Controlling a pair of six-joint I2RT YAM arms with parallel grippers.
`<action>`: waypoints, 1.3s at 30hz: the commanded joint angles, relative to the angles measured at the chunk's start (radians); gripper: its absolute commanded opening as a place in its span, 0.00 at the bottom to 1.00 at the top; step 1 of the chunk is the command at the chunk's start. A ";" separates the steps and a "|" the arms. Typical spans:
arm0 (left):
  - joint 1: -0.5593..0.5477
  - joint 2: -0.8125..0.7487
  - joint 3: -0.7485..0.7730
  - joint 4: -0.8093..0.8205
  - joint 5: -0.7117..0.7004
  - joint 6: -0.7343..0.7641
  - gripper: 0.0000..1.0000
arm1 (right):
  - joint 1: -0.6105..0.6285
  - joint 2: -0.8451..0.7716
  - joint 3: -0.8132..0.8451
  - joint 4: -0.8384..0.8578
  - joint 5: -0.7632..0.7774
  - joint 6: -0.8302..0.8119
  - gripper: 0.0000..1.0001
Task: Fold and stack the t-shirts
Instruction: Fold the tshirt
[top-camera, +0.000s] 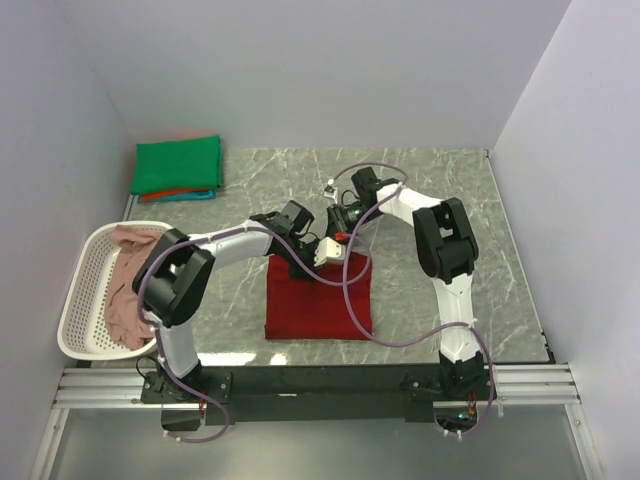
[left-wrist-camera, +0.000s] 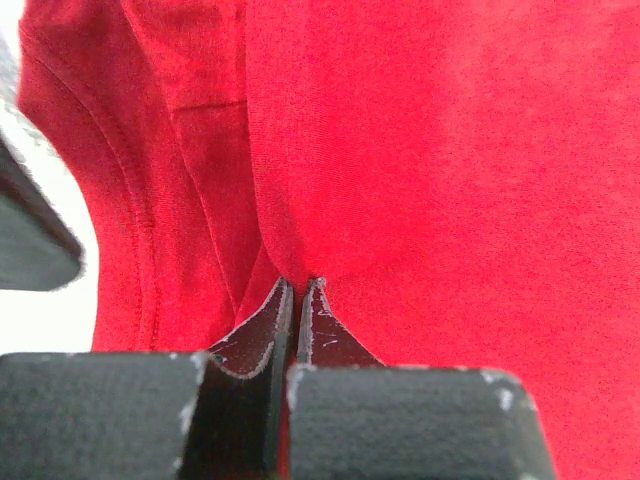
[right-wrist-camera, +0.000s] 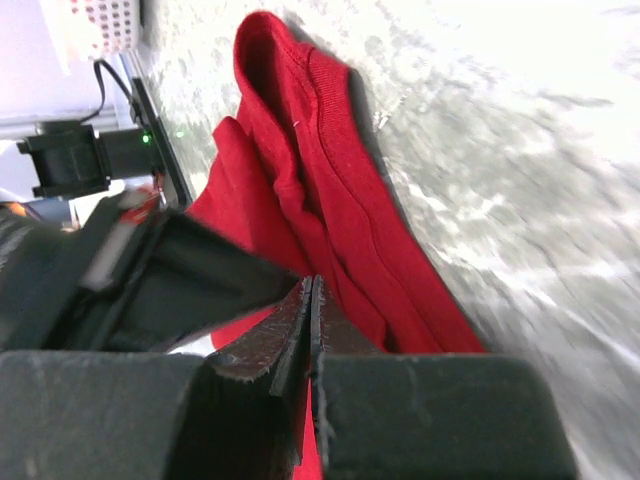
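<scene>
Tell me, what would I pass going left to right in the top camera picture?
basket → green shirt → red shirt → right arm

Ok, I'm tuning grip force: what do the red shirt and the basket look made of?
Red shirt: soft matte knit cloth, likely cotton; it shows stitched hems and limp folds. Basket: white rigid plastic, it seems, from its moulded lattice walls.

The dark red t-shirt has its 12 o'clock edge hidden; the green t-shirt covers most of the orange-red t-shirt.
</scene>
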 joint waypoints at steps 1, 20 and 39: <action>-0.030 -0.114 -0.015 0.000 0.005 -0.009 0.01 | 0.042 0.046 0.006 0.028 -0.032 0.012 0.06; -0.097 -0.336 -0.100 0.143 -0.292 -0.024 0.00 | 0.059 0.173 0.000 -0.009 -0.092 0.050 0.05; -0.056 -0.283 -0.187 0.436 -0.386 0.052 0.00 | 0.059 0.146 0.000 -0.052 -0.102 -0.001 0.05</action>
